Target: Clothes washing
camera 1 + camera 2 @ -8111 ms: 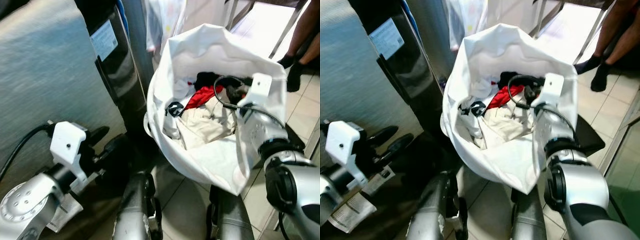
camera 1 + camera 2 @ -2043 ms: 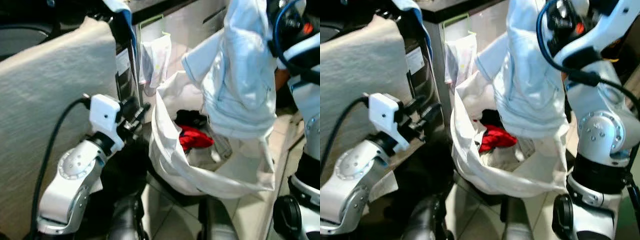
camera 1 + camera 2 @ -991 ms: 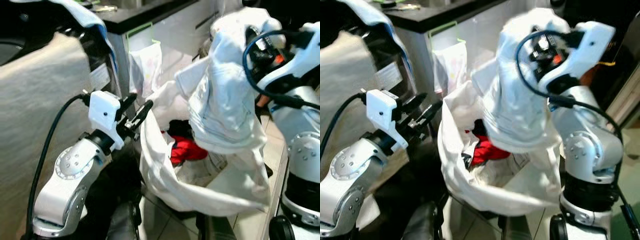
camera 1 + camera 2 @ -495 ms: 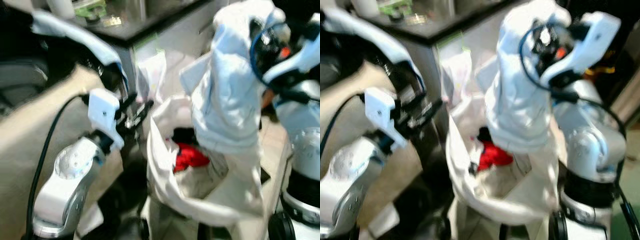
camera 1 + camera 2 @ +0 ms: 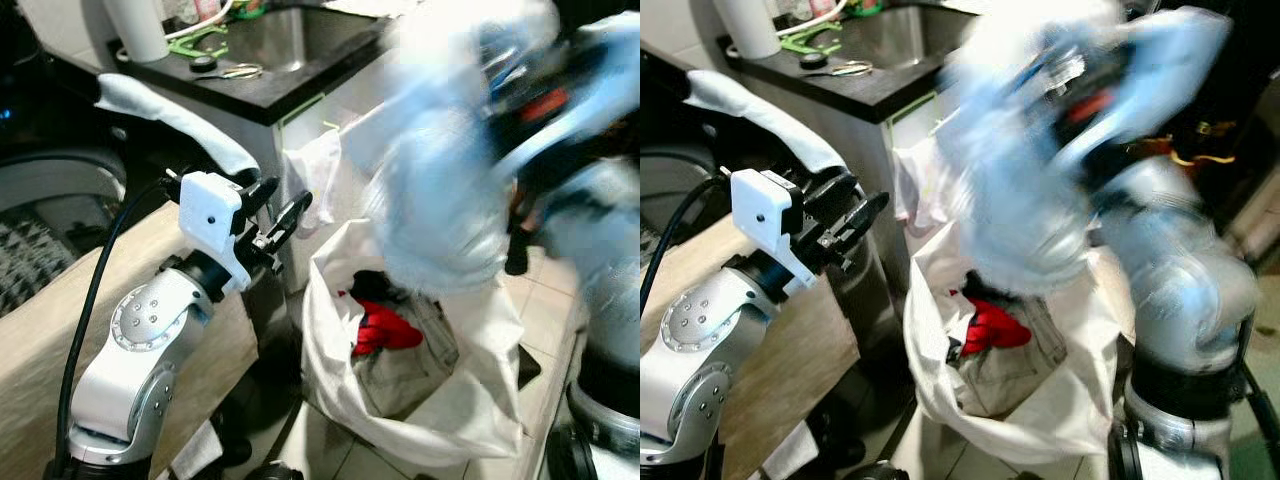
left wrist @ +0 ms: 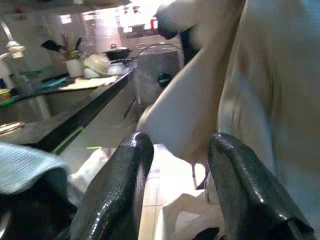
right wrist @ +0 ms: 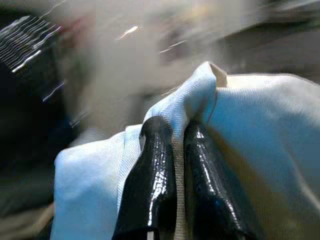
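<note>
Raised above the white bag (image 5: 420, 400) and blurred in the head views: a pale blue garment (image 5: 440, 190), pinched in the right gripper (image 7: 175, 165), black fingers (image 7: 152, 180) clamped on a seam, as seen from the right wrist. Inside the bag, a red item (image 5: 385, 328), something black (image 5: 375, 285) and beige cloth (image 5: 400, 365). Left of the bag, at rim height, the left gripper (image 5: 278, 212), spread apart and empty; between the parted fingers (image 6: 117, 190) in the left wrist view, the hanging garment and some white bag cloth and floor tile. Behind the bag, a black countertop (image 5: 260, 85) with a sink (image 5: 270, 30) and a white cabinet front; a small white bag (image 5: 315, 180) hung on it. Further left of the bag, a beige surface (image 5: 40, 330) and a washer drum (image 5: 50, 210) draped with pale cloth (image 5: 170, 120). Under the bag, tiled floor (image 5: 545, 300).
</note>
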Robot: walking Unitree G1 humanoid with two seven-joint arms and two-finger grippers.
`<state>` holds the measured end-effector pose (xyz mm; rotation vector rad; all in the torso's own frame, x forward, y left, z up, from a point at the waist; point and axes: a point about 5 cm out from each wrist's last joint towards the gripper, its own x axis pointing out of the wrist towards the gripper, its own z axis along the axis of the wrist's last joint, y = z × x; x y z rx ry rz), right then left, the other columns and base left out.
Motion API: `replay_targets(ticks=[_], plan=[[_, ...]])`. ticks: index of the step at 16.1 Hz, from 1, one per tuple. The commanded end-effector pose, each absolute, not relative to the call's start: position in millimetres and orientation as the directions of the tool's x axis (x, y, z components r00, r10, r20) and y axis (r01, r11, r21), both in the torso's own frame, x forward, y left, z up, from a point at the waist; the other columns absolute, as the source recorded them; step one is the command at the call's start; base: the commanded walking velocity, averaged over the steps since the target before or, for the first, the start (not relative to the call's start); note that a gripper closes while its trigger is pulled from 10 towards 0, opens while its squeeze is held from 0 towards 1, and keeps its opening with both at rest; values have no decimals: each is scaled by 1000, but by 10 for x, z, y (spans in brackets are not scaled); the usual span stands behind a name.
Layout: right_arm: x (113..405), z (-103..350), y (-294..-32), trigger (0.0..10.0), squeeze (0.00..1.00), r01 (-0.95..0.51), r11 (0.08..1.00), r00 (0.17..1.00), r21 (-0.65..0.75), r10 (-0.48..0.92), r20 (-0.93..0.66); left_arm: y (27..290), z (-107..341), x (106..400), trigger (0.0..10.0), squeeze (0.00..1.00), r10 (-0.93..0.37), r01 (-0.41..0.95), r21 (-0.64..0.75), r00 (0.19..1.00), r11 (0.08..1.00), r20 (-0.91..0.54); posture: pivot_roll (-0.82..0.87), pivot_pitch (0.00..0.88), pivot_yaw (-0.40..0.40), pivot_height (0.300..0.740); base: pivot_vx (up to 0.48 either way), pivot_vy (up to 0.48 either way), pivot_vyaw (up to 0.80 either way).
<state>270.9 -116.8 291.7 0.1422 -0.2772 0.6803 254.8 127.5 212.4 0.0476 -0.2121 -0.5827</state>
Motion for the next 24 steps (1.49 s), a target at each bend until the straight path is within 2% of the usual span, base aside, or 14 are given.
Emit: replay_targets(ticks=[1,2,4,8,12,14,16,18,20,21,24], plan=[[2503,2872,-869,10000,0,-777,627,595,-59,762,254,1298,2154,2568,10000,0,-550,541,104,812,835,196,-52,0,77,740,0,0,0],[2462,2789,-807,10000,0,-798,598,572,-81,792,214,1313,2179,2578,10000,0,-550,540,109,810,835,203,-47,1,75,740,0,0,0],[2475,2760,-811,10000,0,-789,607,583,-90,787,199,1341,2226,2580,10000,0,-556,546,114,800,830,225,-45,1,75,740,0,0,0],[2498,2824,-944,10000,0,-765,634,605,-108,767,214,1373,2322,2571,10000,0,-573,577,76,770,813,280,-49,0,80,740,0,0,0],[2516,3055,-1107,10000,0,-722,685,628,-91,706,328,1359,2313,2547,10000,0,-591,594,80,759,800,272,-48,1,79,740,0,0,0],[2583,3221,-1274,10000,0,-664,746,666,-47,619,416,1357,2313,2543,10000,0,-596,601,74,756,796,271,-48,0,78,740,0,0,0],[2710,3377,-1526,10000,0,-538,842,746,46,450,492,1354,2312,2538,10000,0,-604,613,62,750,788,270,-48,0,78,740,0,0,0],[2826,3443,-1811,10000,0,-376,915,818,148,252,517,1328,2308,2514,10000,0,-630,643,45,730,764,267,-50,0,79,740,0,0,0],[2873,3405,-2004,10000,0,-252,948,860,193,128,494,1305,2291,2489,10000,0,-650,664,42,715,747,259,-50,0,79,740,0,0,0],[2875,3355,-2043,10000,0,-221,956,874,192,106,475,1300,2280,2483,10000,0,-654,668,40,712,743,254,-50,0,79,740,0,0,0],[2878,3260,-1959,10000,0,-254,951,884,176,155,440,1313,2268,2511,10000,0,-650,662,42,718,748,251,-50,0,86,740,0,0,0]])
